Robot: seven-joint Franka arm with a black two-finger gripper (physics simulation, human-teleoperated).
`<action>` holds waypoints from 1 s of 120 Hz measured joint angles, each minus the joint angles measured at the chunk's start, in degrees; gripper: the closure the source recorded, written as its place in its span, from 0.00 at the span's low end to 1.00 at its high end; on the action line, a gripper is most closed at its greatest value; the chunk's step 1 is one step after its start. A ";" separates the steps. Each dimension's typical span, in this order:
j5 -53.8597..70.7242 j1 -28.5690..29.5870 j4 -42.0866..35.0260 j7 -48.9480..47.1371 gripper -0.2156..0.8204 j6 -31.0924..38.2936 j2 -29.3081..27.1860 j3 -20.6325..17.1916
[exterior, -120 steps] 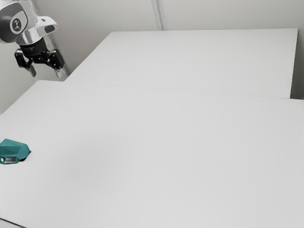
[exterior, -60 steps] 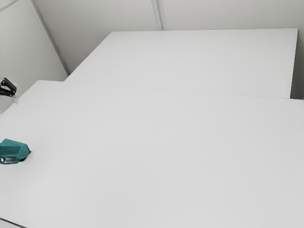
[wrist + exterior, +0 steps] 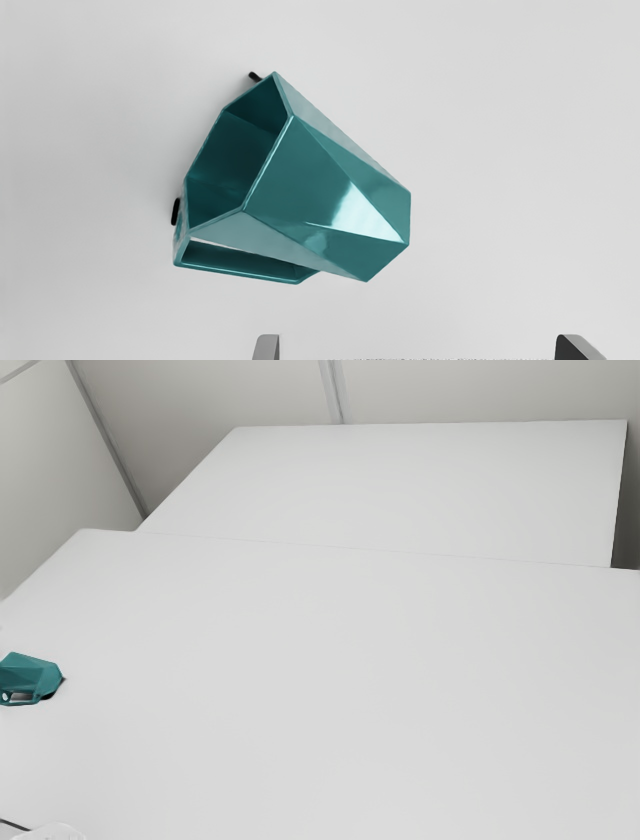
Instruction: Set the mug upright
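The teal faceted mug [image 3: 30,678] lies on its side on the white table at the exterior view's left edge. In the wrist view the same mug [image 3: 325,200] shows its open mouth and dark inside, with the angular handle along the side nearer my fingers. My gripper [image 3: 419,347] is open, its two fingertips wide apart with bare table between them. The mug sits ahead of the fingertips and is not between them. Small black bits poke out by the mug's mouth; what they belong to is hidden.
The white table [image 3: 350,690] extends far to the exterior view's right, with another white surface [image 3: 420,480] behind it. A dark thin line [image 3: 14,825] and a pale rounded shape [image 3: 52,832] are at the lower left corner.
My gripper has swung toward the exterior view's left and out of its picture. A pale rounded shape has come in at that view's lower left corner. The mug has not moved.
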 joint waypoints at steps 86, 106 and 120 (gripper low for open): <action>-12.87 4.25 10.02 27.47 0.21 -1.91 14.64 -0.27; -16.26 4.30 10.02 30.69 0.21 -1.89 16.70 -0.41; -19.03 4.27 9.47 32.40 0.21 -1.92 17.60 -0.46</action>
